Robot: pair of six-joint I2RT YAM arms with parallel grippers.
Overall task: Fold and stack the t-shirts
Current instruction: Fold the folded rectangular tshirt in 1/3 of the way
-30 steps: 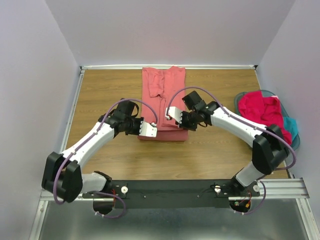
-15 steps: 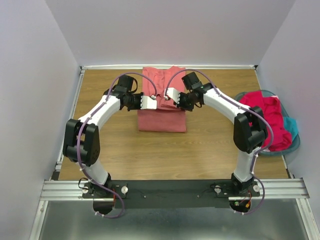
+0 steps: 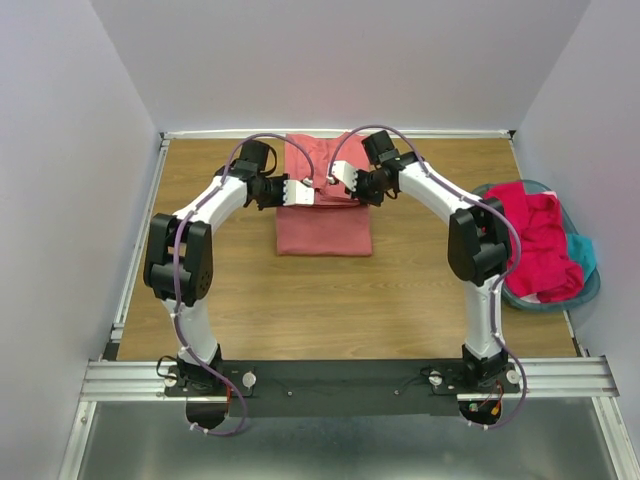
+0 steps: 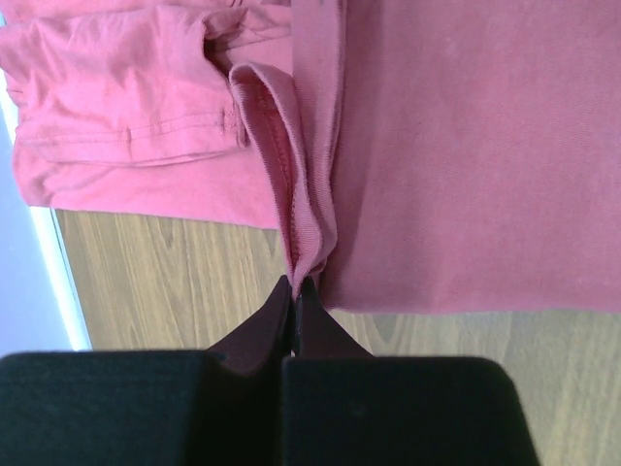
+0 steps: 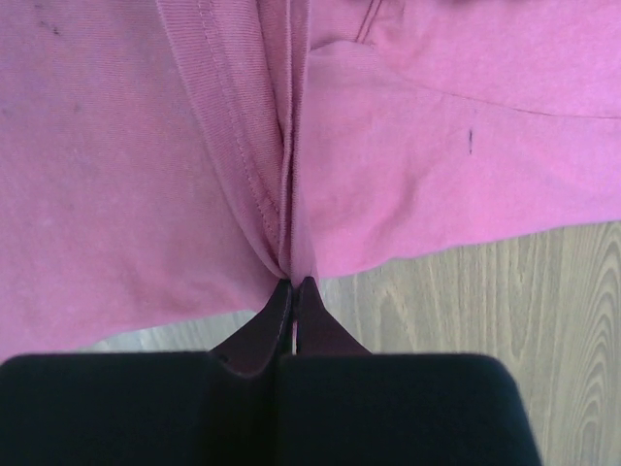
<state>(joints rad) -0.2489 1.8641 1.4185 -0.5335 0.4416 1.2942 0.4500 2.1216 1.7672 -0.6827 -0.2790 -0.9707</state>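
Compared with a second ago, the left gripper and right gripper are found nearer the far edge of the table, and the pinched hem is drawn along with them. The salmon-pink t-shirt is spread at the middle of that far edge. Both pairs of jaws are closed tight on folds of its hem. The cloth is judged light, soft and limp, so doubled edges are best gripped. The magenta-red t-shirt is heaped in the basket at the right edge.
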